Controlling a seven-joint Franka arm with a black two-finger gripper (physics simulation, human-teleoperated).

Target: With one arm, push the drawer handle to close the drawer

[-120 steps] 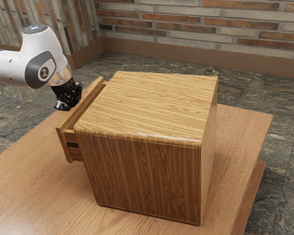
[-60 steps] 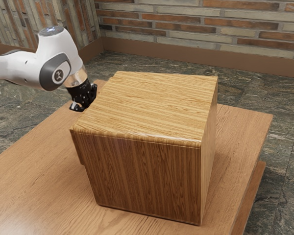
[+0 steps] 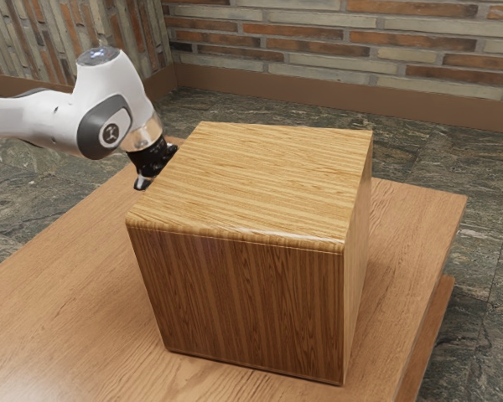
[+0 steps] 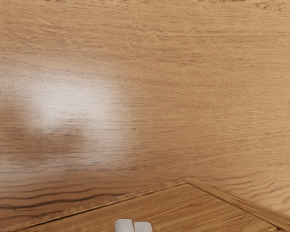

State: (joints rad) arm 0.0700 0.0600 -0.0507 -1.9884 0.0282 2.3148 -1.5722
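The black gripper (image 3: 151,161) is at the cabinet's drawer side, by the far part of the top edge at the exterior view's left. Two pale fingertips (image 4: 134,226) stand side by side, shut, over a wooden panel in the wrist view. In the exterior view the wooden cabinet (image 3: 243,293) stands upright, and no part of the drawer juts past its left edge. The drawer's front faces away there, and its handle is hidden. Contact between the gripper and the drawer cannot be made out.
The cabinet stands on a wooden table (image 3: 59,293), whose surface (image 4: 193,96) also lies below my hand. The white arm comes in from the exterior view's left. Behind the table are a stone floor and a brick wall.
The drawer, sticking out a second ago, has slid into the cabinet, the last small part within the latest half second. My hand has moved toward the exterior view's right and tilted.
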